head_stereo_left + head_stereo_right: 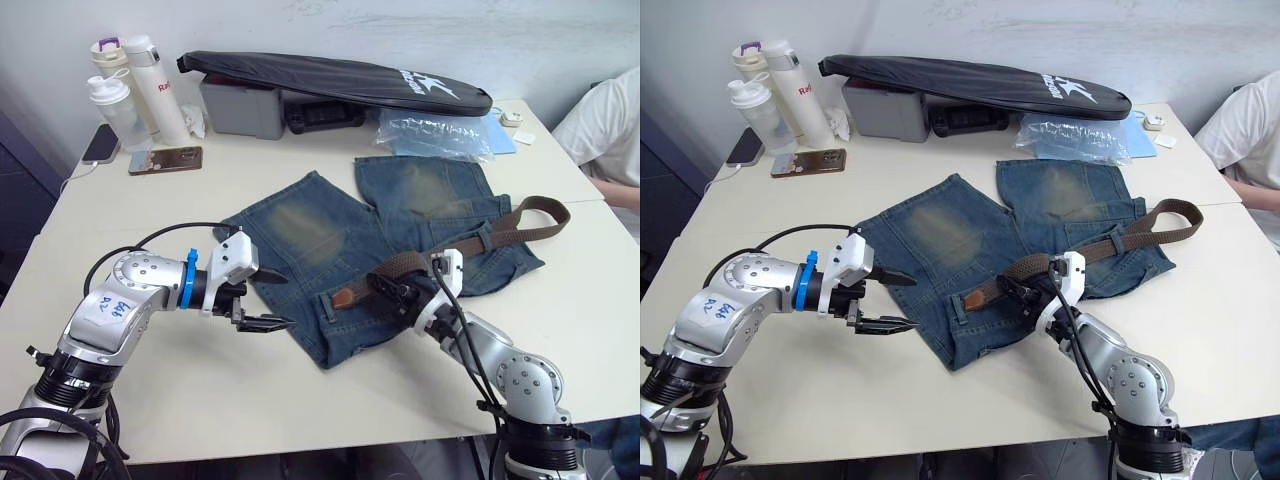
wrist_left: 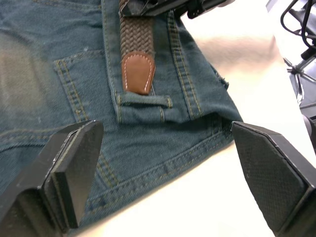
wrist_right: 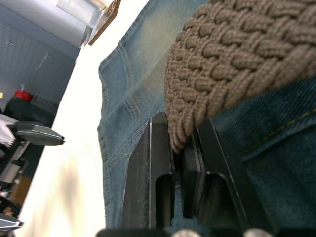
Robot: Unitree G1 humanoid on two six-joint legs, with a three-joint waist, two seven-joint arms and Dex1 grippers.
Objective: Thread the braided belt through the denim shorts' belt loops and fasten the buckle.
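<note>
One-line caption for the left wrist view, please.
Open left claw faces the denim shorts, braided belt tip just short of a belt loop.

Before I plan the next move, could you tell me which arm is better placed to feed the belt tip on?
The right: its claw is shut on the braided belt just behind the tan tip; the left claw hangs open beside the denim shorts.

Far across my table (image 1: 300,400) lies a long black bag (image 1: 330,78) over a grey box (image 1: 240,108); far left stand three bottles (image 1: 125,85), a phone (image 1: 165,160) beside them; a person's sleeve (image 1: 610,125) shows far right.
</note>
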